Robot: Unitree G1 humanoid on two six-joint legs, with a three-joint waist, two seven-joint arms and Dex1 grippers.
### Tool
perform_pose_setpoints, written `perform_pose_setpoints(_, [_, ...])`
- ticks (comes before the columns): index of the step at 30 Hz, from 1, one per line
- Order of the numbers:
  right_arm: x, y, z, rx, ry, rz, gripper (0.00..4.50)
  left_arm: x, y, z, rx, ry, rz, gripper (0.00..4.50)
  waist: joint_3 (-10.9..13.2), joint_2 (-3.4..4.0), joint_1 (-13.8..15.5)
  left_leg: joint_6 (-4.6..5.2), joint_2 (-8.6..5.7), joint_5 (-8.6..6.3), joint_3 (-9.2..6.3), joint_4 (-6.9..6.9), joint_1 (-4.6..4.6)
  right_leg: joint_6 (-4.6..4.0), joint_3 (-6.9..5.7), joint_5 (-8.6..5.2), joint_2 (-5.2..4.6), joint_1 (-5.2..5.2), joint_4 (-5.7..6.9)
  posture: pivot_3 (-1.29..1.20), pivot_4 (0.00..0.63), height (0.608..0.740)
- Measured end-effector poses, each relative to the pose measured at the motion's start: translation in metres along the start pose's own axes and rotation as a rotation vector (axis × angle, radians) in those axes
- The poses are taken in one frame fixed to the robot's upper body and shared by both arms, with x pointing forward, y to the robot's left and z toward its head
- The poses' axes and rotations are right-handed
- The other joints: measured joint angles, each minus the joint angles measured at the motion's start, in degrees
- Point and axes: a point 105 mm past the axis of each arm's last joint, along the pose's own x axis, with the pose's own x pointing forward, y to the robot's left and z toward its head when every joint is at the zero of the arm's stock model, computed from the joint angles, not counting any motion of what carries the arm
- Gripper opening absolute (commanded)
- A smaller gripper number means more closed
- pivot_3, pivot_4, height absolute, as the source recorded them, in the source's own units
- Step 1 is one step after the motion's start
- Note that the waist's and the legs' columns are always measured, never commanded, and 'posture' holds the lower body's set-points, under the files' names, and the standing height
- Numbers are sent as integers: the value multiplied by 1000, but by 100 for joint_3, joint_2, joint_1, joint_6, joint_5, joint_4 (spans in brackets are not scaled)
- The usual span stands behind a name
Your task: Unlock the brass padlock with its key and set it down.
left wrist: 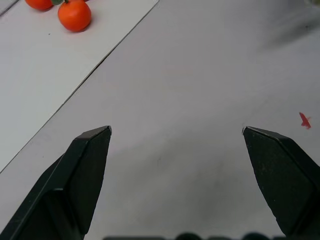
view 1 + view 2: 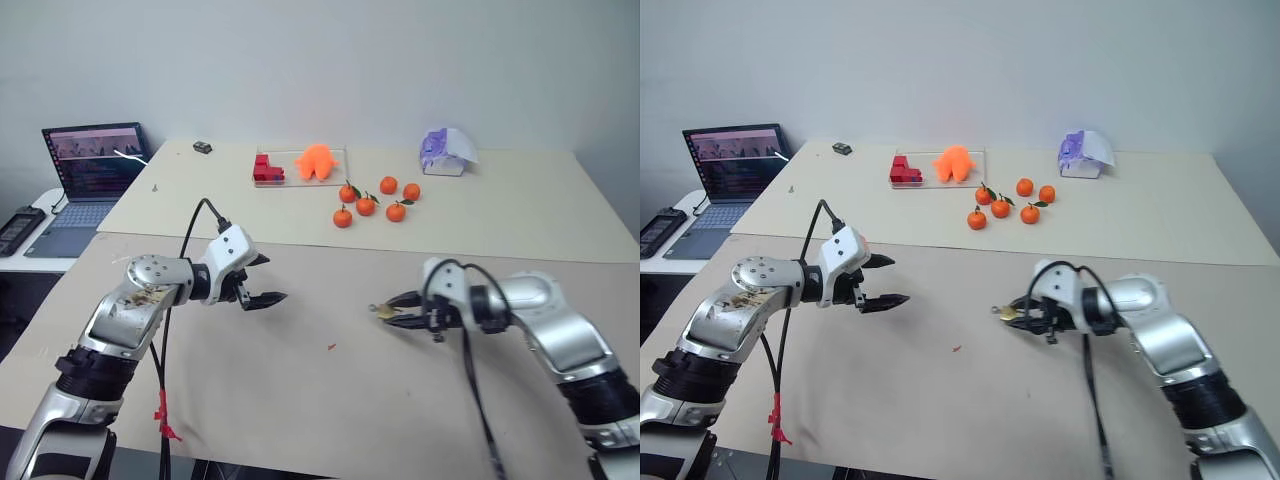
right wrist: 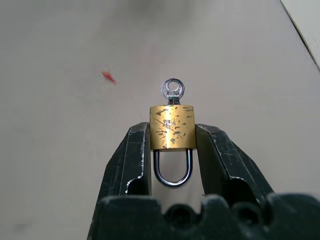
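Note:
My right gripper is shut on the brass padlock, its black fingers clamping the scratched golden body from both sides. The silvery shackle points back toward the wrist and looks closed. The key sticks out of the far end of the body, its round bow showing. In the head views the padlock hangs above the table's middle, held out toward my left gripper. That left gripper stands wide open above bare table, nothing between its fingers, a short gap from the padlock.
Several small oranges lie on the far table section. A red block, an orange toy and a white-purple object sit behind them. A laptop stands at the far left. A red speck marks the table.

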Motion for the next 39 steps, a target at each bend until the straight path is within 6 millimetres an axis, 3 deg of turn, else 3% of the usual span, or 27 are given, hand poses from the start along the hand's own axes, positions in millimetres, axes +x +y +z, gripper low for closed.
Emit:
perform_pose_setpoints(7, [18,-3,24,-55,-43,26,912,-1,-11,-2,-58,-34,0,4500,-17,26,80,0,1,1,0,20,-58,-4,0,2,4,-68,25,0,150,723])
perform_pose_setpoints(11, [16,-7,21,-188,-8,-20,912,-3,-14,-4,-74,-8,-2,4500,-19,26,88,1,0,1,-1,20,-58,-3,0,2,4,-68,21,0,150,723])
perform_pose_setpoints(14, [18,-5,20,-189,-31,-41,912,-5,-17,-8,-123,9,-16,4500,-18,24,75,1,0,1,0,17,-57,-4,1,2,4,-70,22,0,150,723])
perform_pose_setpoints(16, [18,-7,23,-213,-51,-82,912,-5,-20,-8,-189,-3,-38,4500,-17,22,55,0,1,1,0,18,-57,-4,1,2,5,-71,27,0,150,723])
perform_pose_setpoints(19, [16,-12,30,-329,-48,-155,912,2,-28,1,-427,-76,-96,4500,-17,22,70,1,0,1,-3,23,-58,-2,-2,1,6,-71,29,0,150,723])
perform_pose_setpoints(23, [12,-11,41,-427,-54,-193,912,7,-38,16,-558,-97,-196,4500,-18,22,74,0,-1,1,-10,23,-60,-2,-4,1,7,-72,30,0,150,723])
perform_pose_setpoints(26, [10,-7,46,-441,-66,-202,912,9,-37,25,-551,-111,-213,3830,-16,19,70,-8,-2,6,-10,23,-58,-3,-2,2,7,-70,28,0,150,723])
perform_pose_setpoints(29, [5,-7,46,-419,-62,-236,912,17,-37,27,-578,-117,-229,2725,-13,14,74,-15,-2,10,-13,24,-56,-3,-3,2,7,-67,30,0,150,723])
perform_pose_setpoints(39, [-8,-5,56,-366,-74,-292,912,38,-42,36,-613,-122,-298,2725,-11,10,66,-16,-4,10,-15,22,-58,-3,-2,2,7,-68,27,0,150,723])
